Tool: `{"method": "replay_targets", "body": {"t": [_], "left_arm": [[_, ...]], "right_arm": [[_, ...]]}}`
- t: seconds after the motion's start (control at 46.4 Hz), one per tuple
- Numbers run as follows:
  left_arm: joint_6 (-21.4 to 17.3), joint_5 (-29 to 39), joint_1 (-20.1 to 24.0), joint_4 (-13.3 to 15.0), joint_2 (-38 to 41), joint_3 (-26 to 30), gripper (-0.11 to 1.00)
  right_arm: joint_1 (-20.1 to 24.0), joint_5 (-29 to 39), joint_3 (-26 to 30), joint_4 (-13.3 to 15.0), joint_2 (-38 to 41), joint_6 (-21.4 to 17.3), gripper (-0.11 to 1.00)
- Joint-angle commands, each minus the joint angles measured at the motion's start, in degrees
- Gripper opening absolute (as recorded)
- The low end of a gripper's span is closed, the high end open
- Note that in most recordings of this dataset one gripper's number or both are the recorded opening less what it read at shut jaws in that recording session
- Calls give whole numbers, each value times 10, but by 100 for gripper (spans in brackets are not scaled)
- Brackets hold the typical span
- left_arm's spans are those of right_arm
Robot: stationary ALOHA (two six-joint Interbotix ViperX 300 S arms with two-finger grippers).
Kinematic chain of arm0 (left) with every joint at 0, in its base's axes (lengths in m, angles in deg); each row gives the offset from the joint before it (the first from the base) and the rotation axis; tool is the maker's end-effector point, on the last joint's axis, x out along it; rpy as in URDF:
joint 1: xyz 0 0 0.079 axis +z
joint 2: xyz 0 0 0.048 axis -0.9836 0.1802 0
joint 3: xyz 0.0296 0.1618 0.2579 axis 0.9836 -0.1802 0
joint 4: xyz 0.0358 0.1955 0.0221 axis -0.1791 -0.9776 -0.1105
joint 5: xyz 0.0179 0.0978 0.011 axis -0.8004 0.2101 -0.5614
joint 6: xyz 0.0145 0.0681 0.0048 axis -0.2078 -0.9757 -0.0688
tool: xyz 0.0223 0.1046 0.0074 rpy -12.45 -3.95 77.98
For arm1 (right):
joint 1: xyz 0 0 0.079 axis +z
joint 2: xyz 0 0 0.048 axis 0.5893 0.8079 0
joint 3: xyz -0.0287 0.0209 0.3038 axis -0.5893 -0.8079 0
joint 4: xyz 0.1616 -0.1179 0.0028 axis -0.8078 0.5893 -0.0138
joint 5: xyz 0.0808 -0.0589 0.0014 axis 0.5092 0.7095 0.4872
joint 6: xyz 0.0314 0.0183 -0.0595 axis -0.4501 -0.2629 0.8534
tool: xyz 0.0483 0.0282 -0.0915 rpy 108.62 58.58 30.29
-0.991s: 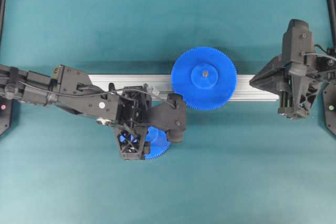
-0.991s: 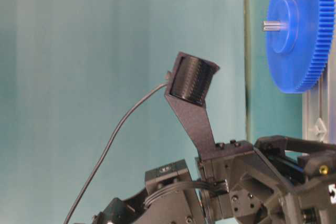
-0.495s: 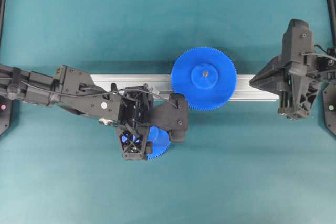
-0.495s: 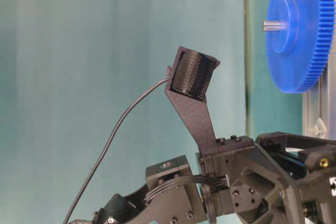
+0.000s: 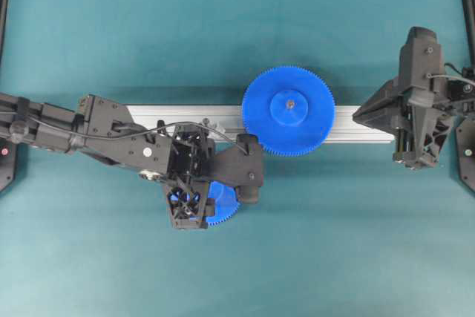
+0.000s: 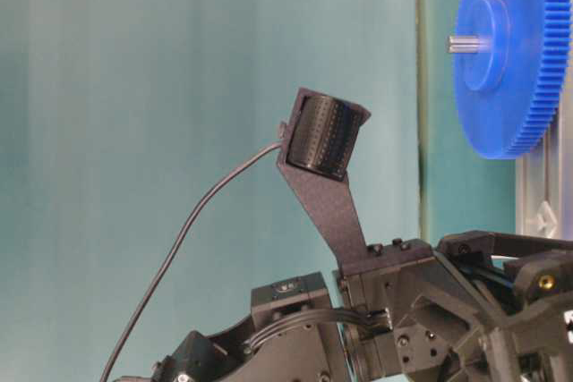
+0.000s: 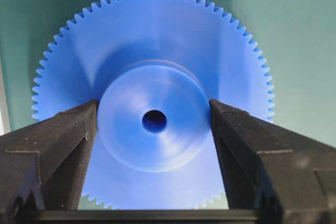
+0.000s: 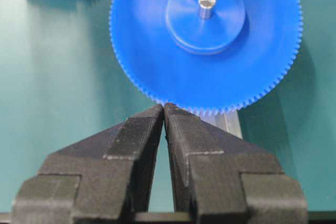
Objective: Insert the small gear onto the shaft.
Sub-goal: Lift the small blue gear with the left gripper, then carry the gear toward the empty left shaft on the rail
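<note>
So the small gear (image 7: 152,114) lay flat on the table just below the rail (image 5: 152,116), the left gripper (image 7: 153,129) bracketing its hub, seemingly touching but perhaps not yet clamped. Lifting and fitting remained; no free shaft showed.

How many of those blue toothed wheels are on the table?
2. The larger gear sits on a pin over the aluminium rail; the small gear lies flat on the table between the left gripper fingers. None other shows.
</note>
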Motion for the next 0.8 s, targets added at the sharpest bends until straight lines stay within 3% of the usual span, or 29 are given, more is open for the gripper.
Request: {"method": "replay_targets", "body": {"t": [0.0,0.452,0.776], "left_arm": [[-1,1,3,-1,-30,6,71],[-4,4,4,-1,-108,8,71],[-33,45,16,-1,-178,2,71]], "right_arm": [[0,-4,6,0,-3,-6,22],[0,-21,-3,0,-4,-11,22],[0,-35,-10,0,-3,-33,22]]}}
